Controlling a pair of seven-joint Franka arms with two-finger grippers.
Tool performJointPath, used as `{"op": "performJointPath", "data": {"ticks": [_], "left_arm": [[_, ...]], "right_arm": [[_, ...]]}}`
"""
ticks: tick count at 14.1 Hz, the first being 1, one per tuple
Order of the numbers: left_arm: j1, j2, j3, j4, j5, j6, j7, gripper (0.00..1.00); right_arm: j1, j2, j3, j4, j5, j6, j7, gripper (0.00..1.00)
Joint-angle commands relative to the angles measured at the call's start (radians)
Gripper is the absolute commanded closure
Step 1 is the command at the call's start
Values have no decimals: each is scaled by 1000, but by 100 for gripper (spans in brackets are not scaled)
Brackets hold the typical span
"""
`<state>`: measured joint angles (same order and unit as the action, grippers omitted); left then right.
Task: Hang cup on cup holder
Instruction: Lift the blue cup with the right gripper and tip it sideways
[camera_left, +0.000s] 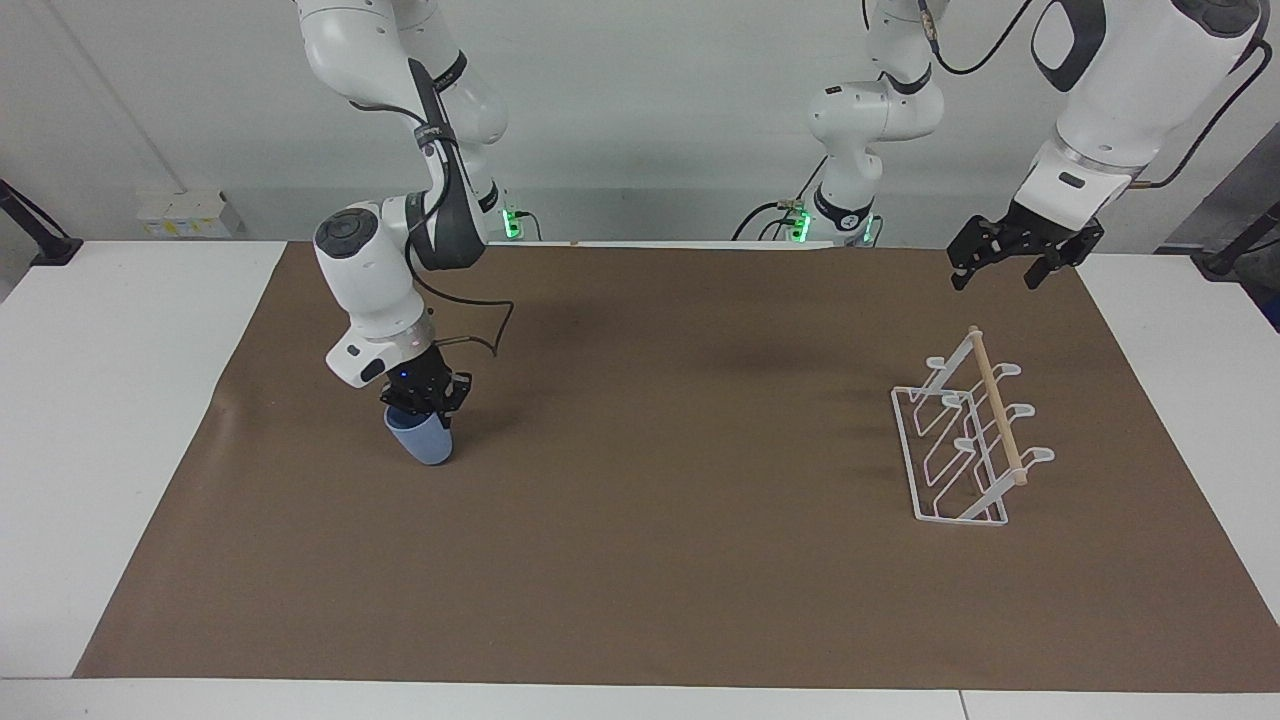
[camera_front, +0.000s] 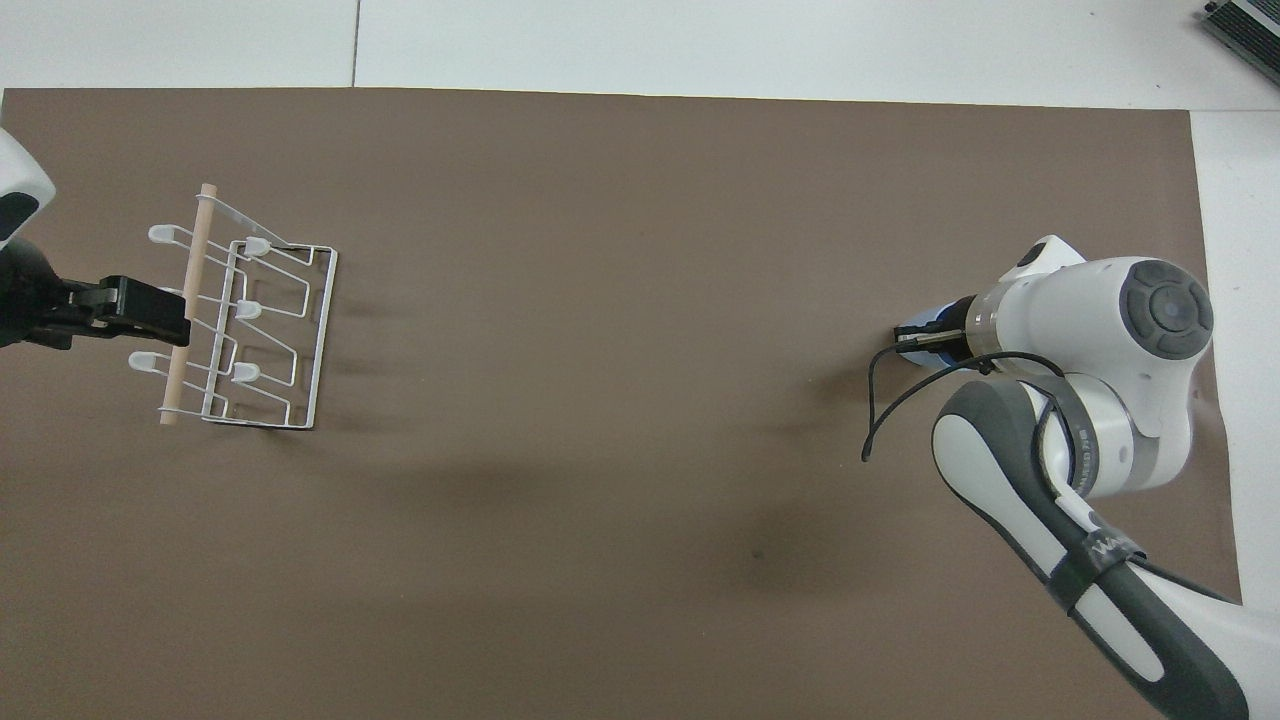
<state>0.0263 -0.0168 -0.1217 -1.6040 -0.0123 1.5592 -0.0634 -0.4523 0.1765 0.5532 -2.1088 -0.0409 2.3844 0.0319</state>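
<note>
— What does everything sit on?

— A white table (camera_left: 120, 420), mostly covered by a brown paper sheet (camera_left: 660, 560) that leaves wide white strips bare at the left and right. The sheet is slightly wrinkled at one end.

— And the room around it?

— A plain pale wall (camera_left: 650, 110) runs along the table's edge. A white socket box (camera_left: 183, 212) is fixed low on it. Small green lights (camera_left: 514, 216) glow at the table's edge, with black cables (camera_left: 760, 215) trailing beside them. The light is even and soft, leaving faint shadows on the paper.

A brown paper sheet (camera_left: 650, 560) is spread flat over most of a white table (camera_left: 110, 400), and a small white box (camera_left: 180, 212) is set at the table's edge
</note>
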Motion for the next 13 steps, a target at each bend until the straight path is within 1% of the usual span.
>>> {"op": "performJointPath", "data": {"ticks": [1,2,3,6,11,12,13], "left_arm": [[18,-32,-7,-37,-12,12,-6,0],[18,-32,-9,-39,-12,12,-6,0],[18,-32,-7,-39,-11,13,-6,0],[18,-32,-7,-39,-12,10,-6,0],[18,-32,-9,-37,-12,12,-6,0],[18,-32,-9,-39,-17,12,-6,0],[18,-32,-9,-39,-49,10,-6,0]], "right_arm": [[-6,6,14,53,22,-62,-10,100],[-5,6,16,76,33,-89,-15,100],[-5,5,17,98,100,-105,-21,100],[-3,5,17,167,407,-177,-142,100],[10,-6,22,173,810,-249,-292,100],[10,-9,37,176,875,-272,-315,100],[12,-11,54,193,897,-275,-329,100]]}}
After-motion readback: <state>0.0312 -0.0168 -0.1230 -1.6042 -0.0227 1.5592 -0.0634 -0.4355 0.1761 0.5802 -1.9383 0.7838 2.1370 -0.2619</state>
